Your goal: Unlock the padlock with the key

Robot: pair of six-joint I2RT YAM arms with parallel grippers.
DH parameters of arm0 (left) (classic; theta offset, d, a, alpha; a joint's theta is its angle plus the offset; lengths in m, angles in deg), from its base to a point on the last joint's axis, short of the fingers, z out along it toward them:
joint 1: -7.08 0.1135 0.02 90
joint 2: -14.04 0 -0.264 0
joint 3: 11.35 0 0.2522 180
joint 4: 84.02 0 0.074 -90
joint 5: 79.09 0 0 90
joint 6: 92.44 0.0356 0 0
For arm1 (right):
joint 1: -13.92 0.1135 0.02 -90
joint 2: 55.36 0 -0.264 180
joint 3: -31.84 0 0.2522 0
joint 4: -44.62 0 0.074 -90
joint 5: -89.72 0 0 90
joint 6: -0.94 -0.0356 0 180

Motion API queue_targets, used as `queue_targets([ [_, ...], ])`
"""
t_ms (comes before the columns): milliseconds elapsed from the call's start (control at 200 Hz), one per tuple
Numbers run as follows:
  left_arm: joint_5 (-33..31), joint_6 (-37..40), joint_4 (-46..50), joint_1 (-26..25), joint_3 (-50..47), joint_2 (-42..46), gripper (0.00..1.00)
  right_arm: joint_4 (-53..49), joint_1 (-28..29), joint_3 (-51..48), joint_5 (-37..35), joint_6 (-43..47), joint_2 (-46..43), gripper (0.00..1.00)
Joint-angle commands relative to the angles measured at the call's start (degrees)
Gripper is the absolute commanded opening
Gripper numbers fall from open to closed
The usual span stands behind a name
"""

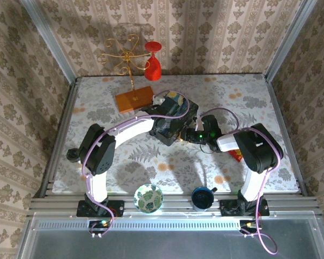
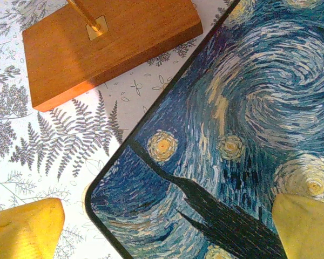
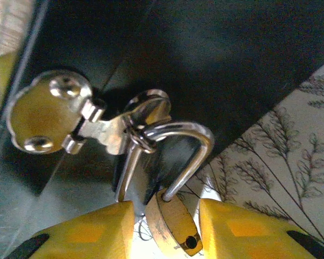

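The padlock (image 3: pixel 173 226) hangs by its silvery shackle (image 3: pixel 197 145) from the metal hasp (image 3: pixel 105 127) on the dark side of the painted blue box (image 1: pixel 175 108). Its brassy body is turned aside. One shackle leg sits in the body, the other stands free, and an empty hole shows at the body's end. My right gripper (image 3: pixel 166 232) is open, its yellow fingers (image 3: pixel 97 232) on either side of the body with a gap each side. My left gripper (image 2: pixel 167 232) is open above the box lid (image 2: pixel 243 108). The key is out of view.
A wooden block (image 1: pixel 134 100) with a gold wire stand sits behind the box, close to the left gripper, and a red glass (image 1: pixel 153 62) hangs from the stand. A patterned bowl (image 1: pixel 148 198) and a blue mug (image 1: pixel 203 198) stand at the near edge. A small red item (image 1: pixel 236 156) lies by the right arm.
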Motion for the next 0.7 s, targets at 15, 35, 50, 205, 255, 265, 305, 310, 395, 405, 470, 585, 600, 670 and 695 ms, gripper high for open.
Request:
queue_targets([
  [15,-0.42,0.22,2.32,0.06,-0.63,1.61,1.00,6.85,0.83,-0.96,4.49,-5.63,4.82,0.35],
  [35,-0.27,0.22,2.38,-0.02,-0.62,1.53,1.00,7.50,0.82,-1.10,4.65,-6.16,5.14,0.35],
  [50,-0.17,0.22,2.41,-0.03,-0.62,1.52,1.00,7.86,0.82,-1.24,4.71,-6.45,5.32,0.35],
  [205,0.48,0.04,2.32,-0.04,-0.44,1.43,1.00,10.27,0.99,-3.06,4.76,-8.55,5.61,0.35],
  [255,0.55,0.04,2.32,-0.02,-0.36,1.48,1.00,10.06,1.26,-3.56,4.54,-8.60,5.13,0.36],
  [265,0.55,0.04,2.32,-0.03,-0.36,1.44,1.00,9.98,1.26,-3.69,4.51,-8.58,5.04,0.36],
  [305,0.55,0.04,2.32,-0.03,-0.36,1.52,1.00,9.17,1.50,-3.92,4.24,-8.18,4.61,0.36],
  [310,0.59,0.04,2.32,-0.03,-0.31,1.52,1.00,9.06,1.56,-3.97,4.15,-8.11,4.54,0.36],
  [395,0.70,0.04,2.32,-0.02,-0.27,1.52,1.00,7.40,2.12,-4.35,3.13,-7.27,3.68,0.35],
  [405,0.72,0.04,2.32,-0.08,-0.27,1.52,1.00,7.27,2.18,-4.41,3.03,-7.20,3.64,0.35],
  [470,0.81,0.04,2.32,0.01,-0.18,1.52,1.00,6.85,2.40,-4.63,2.82,-7.08,3.21,0.34],
  [585,0.81,-0.05,2.41,-0.12,-0.18,1.69,1.00,6.40,2.47,-5.15,2.76,-7.35,2.62,0.34],
  [600,0.81,-0.12,2.41,-0.12,-0.18,1.69,1.00,6.14,2.52,-5.23,2.66,-7.24,2.51,0.34],
  [670,0.81,-0.27,2.50,-0.13,-0.18,1.93,1.00,4.31,2.63,-5.42,1.97,-6.66,1.75,0.27],
  [695,0.81,-0.35,2.50,-0.12,-0.18,1.96,1.00,3.78,2.73,-5.55,1.56,-6.41,1.42,0.26],
])
